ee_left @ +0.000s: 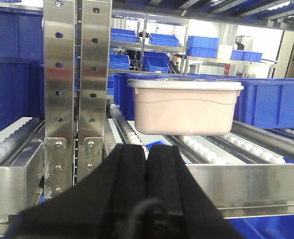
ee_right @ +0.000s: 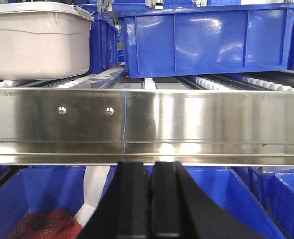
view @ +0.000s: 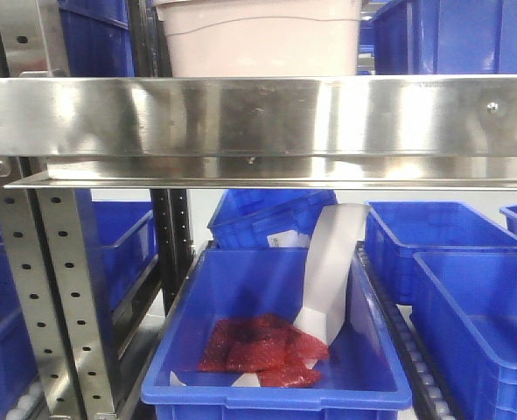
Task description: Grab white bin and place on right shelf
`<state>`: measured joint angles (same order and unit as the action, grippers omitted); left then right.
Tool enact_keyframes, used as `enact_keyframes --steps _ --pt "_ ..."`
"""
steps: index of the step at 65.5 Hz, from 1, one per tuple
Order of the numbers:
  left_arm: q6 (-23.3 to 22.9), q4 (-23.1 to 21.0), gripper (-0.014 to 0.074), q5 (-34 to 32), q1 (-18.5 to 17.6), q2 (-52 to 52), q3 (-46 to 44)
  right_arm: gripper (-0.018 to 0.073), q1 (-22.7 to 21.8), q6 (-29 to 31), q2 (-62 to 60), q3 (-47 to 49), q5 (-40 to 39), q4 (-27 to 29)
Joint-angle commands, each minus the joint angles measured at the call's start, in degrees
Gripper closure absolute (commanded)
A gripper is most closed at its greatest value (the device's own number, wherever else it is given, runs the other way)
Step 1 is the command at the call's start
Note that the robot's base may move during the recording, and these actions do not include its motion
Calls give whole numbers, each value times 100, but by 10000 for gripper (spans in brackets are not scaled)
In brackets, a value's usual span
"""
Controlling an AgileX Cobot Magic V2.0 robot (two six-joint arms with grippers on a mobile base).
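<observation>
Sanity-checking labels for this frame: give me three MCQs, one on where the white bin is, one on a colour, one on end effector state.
1. Where is the white bin?
A. on the shelf rollers
B. on the floor
C. inside a blue bin

2. What colour are the packets in the lower blue bin?
A. green
B. red
C. yellow

3. How are the left end effector and right end effector?
A. both shut, empty
B. both open
C. left holds the bin

Answers:
1 A, it sits on the rollers behind the shelf rail.
2 B, they are red in the front view.
3 A, fingers meet in both wrist views.
</observation>
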<state>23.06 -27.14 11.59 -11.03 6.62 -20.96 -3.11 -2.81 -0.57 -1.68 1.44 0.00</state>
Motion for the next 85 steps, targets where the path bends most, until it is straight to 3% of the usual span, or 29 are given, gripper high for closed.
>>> enact_keyframes --steps 1,10,16,25,28,30,52,56,66,80,85 --pt "2 -42 713 -386 14 58 -157 498 -35 7 -106 9 -470 -76" --pt "-10 -105 713 -237 26 28 -114 498 -35 7 -106 9 -470 -76" --pt "-262 462 713 -423 183 28 109 498 -35 7 -106 9 -470 -76" --pt "-2550 2567 713 -1159 413 28 629 498 -35 7 -106 9 -470 -76" --pt "-3027 3038 713 -1355 451 28 861 498 -35 7 -106 9 -470 -76" --pt "-3189 3103 713 -1495 475 28 982 498 -35 7 -106 9 -470 -76" --pt "-3135 2832 713 -2179 896 -681 2256 498 -35 7 -106 9 -470 -76" --pt "-3119 2832 713 -1872 896 -793 2258 498 -35 7 -106 9 -470 -76" --pt "-2240 2354 722 -1768 896 -794 2258 498 -35 7 -106 9 -470 -76" --pt "-2306 2458 722 -1780 885 -794 2258 498 -35 7 -106 9 -470 -76" --pt "-2520 2565 722 -1633 833 -794 2258 498 -35 7 -106 9 -470 -76"
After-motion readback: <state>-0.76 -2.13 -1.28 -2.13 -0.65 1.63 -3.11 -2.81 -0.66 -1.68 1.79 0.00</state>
